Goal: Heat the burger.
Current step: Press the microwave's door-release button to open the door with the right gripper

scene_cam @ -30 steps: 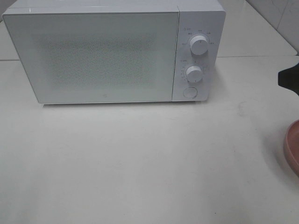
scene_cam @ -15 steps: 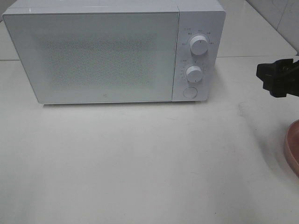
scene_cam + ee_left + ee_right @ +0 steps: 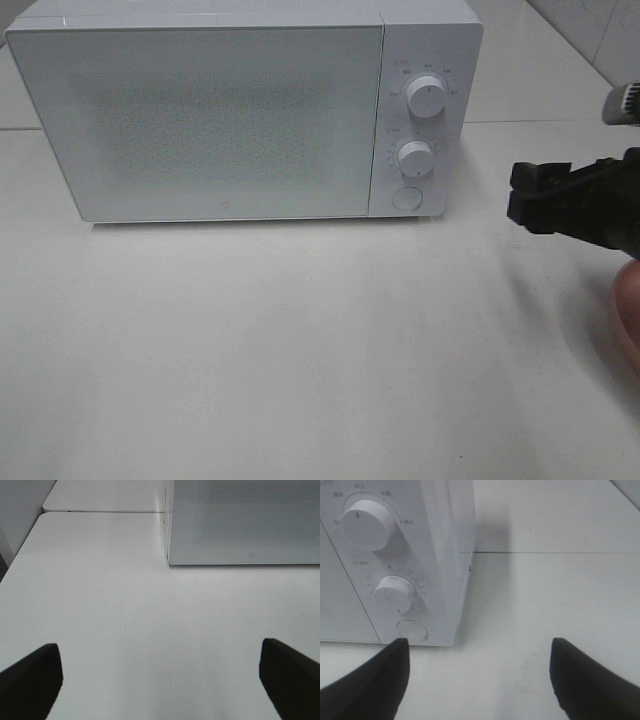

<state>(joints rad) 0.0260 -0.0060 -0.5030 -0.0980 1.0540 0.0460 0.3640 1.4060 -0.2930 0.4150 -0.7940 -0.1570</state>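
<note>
The burger is not in any view. A white microwave (image 3: 200, 120) stands at the back of the table with its door shut. My right gripper (image 3: 518, 195) is open and empty, just above the table to the right of the microwave's control panel. In the right wrist view the gripper (image 3: 480, 675) faces bare table just right of the microwave, with the round door button (image 3: 412, 629) and the lower knob (image 3: 395, 594) off to the left. My left gripper (image 3: 160, 680) is open and empty over bare table, in front of the microwave's left corner (image 3: 170, 560). It is outside the exterior high view.
The panel has an upper knob (image 3: 427, 97), a lower knob (image 3: 414, 157) and a round button (image 3: 405, 198). A round pink plate (image 3: 628, 320) sits at the right edge, partly under my right arm. A white table (image 3: 300, 350) lies in front of the microwave.
My right gripper has moved in from the right edge toward the microwave's control panel. The microwave and the plate have not moved.
</note>
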